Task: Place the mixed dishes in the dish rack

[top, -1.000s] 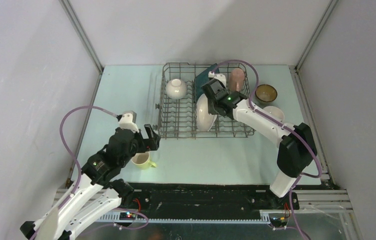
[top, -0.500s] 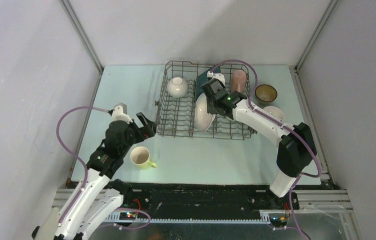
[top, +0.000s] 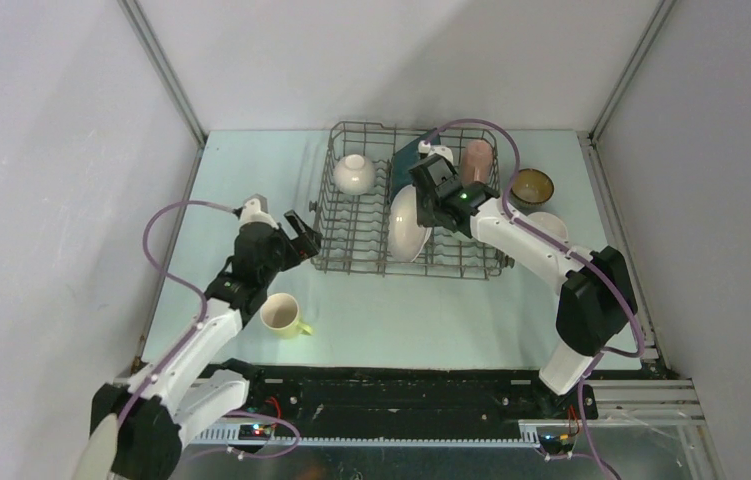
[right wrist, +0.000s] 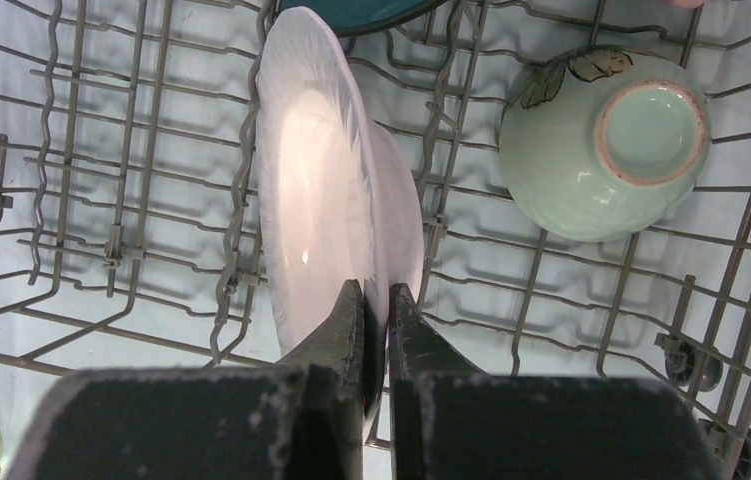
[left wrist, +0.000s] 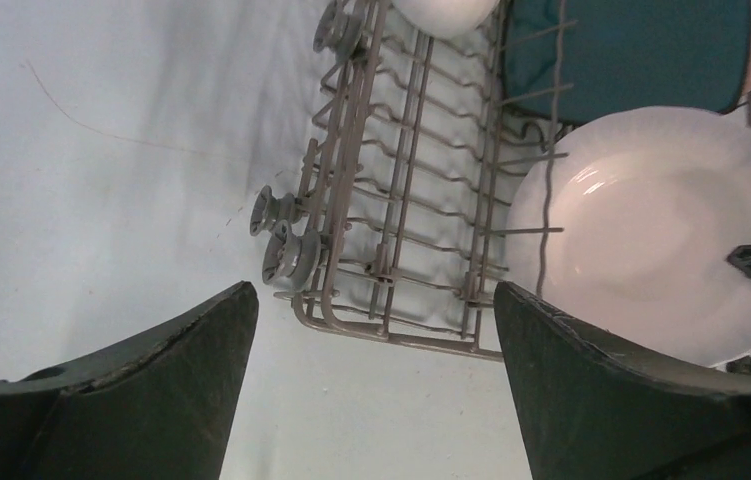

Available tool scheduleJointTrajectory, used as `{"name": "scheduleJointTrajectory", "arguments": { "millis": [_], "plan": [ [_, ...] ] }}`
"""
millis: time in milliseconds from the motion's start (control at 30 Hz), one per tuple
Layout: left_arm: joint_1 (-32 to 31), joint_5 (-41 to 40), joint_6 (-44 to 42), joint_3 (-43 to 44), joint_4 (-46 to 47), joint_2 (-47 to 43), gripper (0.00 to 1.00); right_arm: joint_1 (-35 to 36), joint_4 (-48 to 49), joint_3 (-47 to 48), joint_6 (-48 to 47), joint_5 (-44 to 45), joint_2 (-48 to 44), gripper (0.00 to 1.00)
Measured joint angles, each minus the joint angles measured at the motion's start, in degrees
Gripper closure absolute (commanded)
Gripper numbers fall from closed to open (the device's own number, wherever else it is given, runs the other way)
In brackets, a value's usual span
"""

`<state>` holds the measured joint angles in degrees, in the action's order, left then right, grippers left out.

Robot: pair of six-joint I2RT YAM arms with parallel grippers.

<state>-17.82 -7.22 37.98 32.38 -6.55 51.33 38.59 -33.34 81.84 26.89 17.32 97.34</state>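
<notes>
Right claw (right wrist: 376, 300) pinched shut on the near rim of the white round plate (right wrist: 321, 190). The plate stands on edge between tines in the dish rack (top: 356, 240).

Left claw (left wrist: 373, 295) spread wide, nothing in it, above the worktop (top: 251, 180) by the rack's near left corner.

Yellow-green mug (top: 281, 315) upright on the worktop beside the left arm.

In the rack:
- white bowl (top: 353, 173)
- pale green bowl (right wrist: 601, 140), upside down
- dark teal square plate (left wrist: 631, 50)
- pink mug (top: 475, 158)

Brown bowl (top: 531, 185) on the worktop just right of the rack.
</notes>
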Motion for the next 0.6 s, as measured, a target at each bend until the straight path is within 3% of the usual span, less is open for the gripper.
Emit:
{"name": "scheduleJointTrajectory", "arguments": {
  "millis": [267, 600],
  "plan": [
    [-0.2, 1.2, -3.1, 3.6, 4.5, 11.2, 0.19, -0.2, -0.1, 0.1, 4.1, -0.5, 0.1, 1.00],
    [-1.9, -4.0, -7.5, 7.0, 7.6, 19.8, 0.21, -0.7, -9.1, 10.5, 12.3, -0.8, 6.7, 1.00]
  ]
}}
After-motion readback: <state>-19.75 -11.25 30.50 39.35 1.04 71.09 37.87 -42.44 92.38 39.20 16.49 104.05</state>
